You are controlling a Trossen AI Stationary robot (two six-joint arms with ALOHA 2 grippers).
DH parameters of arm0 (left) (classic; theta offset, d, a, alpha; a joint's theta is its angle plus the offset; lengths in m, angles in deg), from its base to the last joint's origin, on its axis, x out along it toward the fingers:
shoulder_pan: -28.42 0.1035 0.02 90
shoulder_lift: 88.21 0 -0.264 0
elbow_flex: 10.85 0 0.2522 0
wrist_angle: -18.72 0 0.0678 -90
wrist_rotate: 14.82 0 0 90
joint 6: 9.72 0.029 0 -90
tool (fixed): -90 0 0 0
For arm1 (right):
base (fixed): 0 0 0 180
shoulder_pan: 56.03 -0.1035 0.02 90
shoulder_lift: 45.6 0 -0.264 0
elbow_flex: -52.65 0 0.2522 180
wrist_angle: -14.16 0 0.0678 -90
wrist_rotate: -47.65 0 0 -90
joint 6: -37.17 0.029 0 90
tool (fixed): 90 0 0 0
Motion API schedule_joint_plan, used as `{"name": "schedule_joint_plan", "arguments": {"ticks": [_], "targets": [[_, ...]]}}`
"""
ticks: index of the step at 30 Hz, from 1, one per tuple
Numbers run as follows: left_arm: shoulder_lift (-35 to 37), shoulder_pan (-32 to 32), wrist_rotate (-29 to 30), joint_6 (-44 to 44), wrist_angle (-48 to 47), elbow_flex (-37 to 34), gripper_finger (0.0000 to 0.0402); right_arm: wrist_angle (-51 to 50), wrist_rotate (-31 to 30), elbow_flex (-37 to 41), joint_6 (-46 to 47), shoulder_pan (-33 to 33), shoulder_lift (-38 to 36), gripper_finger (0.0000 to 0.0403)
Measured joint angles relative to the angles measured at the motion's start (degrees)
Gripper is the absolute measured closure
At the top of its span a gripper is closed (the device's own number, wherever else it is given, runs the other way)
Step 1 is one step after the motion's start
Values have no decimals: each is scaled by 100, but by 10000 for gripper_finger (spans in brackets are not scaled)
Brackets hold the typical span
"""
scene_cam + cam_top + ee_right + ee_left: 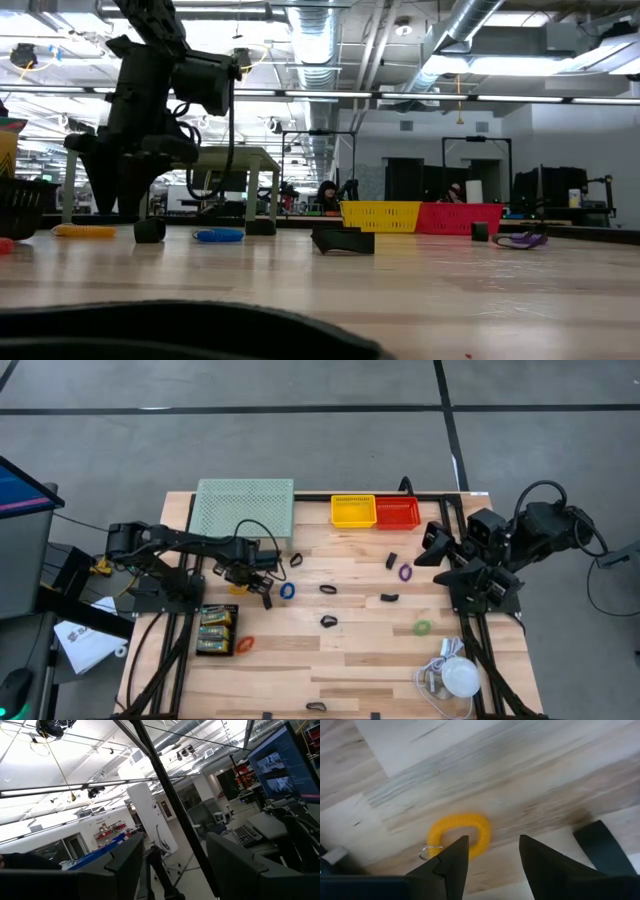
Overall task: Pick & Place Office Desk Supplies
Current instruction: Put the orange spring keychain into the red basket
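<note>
Left gripper (490,852) jaws apart over yellow ring (462,834).

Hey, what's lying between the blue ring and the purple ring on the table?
In the high view, between the blue ring and the purple ring lie a black clip and, nearer the purple ring, another black clip.

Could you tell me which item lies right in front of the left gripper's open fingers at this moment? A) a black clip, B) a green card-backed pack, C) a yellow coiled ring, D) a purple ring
C: in the left wrist view the left gripper hovers with open fingers just above the yellow coiled ring lying on the wooden table.
</note>
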Motion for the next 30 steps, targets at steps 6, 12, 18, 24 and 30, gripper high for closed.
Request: {"name": "schedule_joint_plan", "arguments": {"ticks": [6,12,18,24,30], "targets": [[0,-32,-195,-139,301,-237,234,54,3,-1,69,-8,102,191],[0,-59,-223,-253,660,-501,234,178,5,0,69,-48,130,191],[31,-55,-328,-283,969,-709,260,223,2,0,77,-48,134,191],[20,-57,-345,-309,1020,-713,327,231,-89,0,86,-82,134,191],[17,-57,-313,-401,1032,-720,392,254,-101,0,86,-121,134,191]]}}
